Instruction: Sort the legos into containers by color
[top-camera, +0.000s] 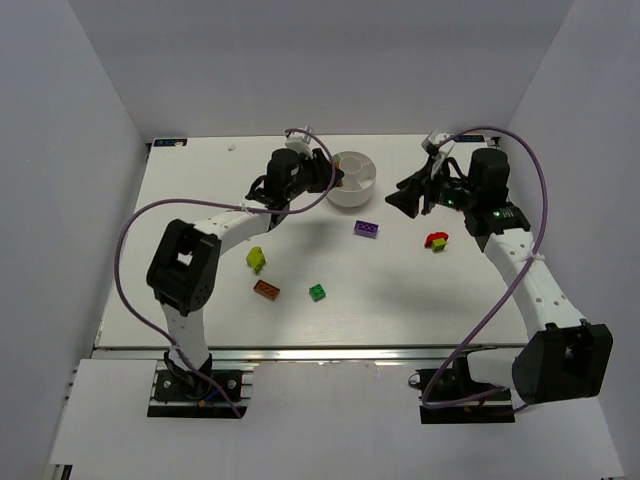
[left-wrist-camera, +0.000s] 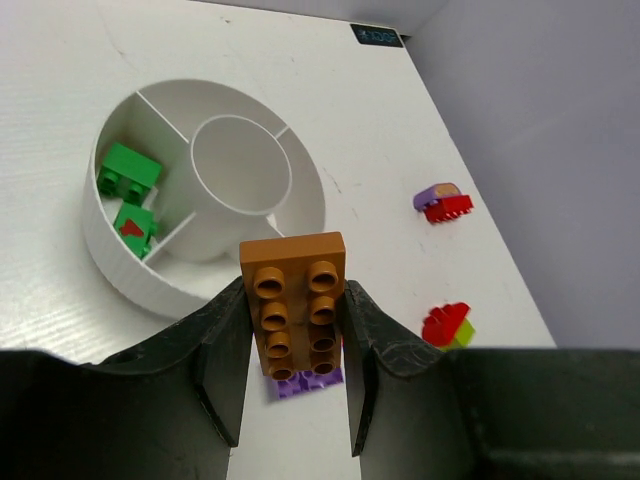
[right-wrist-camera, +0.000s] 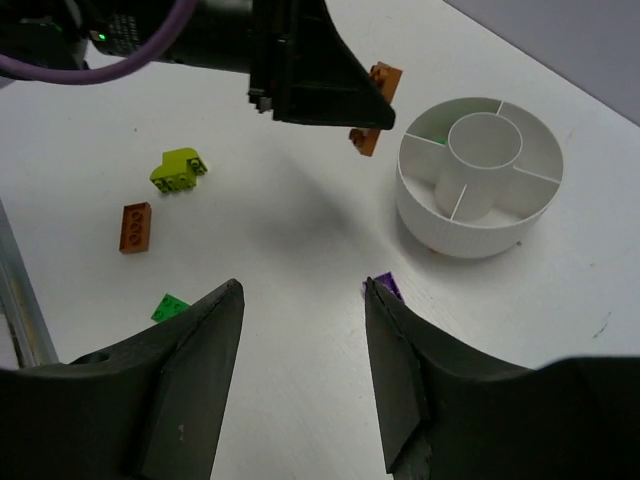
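My left gripper is shut on an orange lego and holds it at the near rim of the white dish. Two green legos lie in one of the dish's wedge sections. In the top view the left gripper is at the left edge of the dish. My right gripper is open and empty above the table, right of the dish; it also shows in the top view. A purple lego lies below the dish. The held orange lego also shows in the right wrist view.
Loose on the table: a red and yellow-green piece, a yellow-green lego, a second orange lego and a green lego. A red and purple piece lies near the right wall. Grey walls enclose the table.
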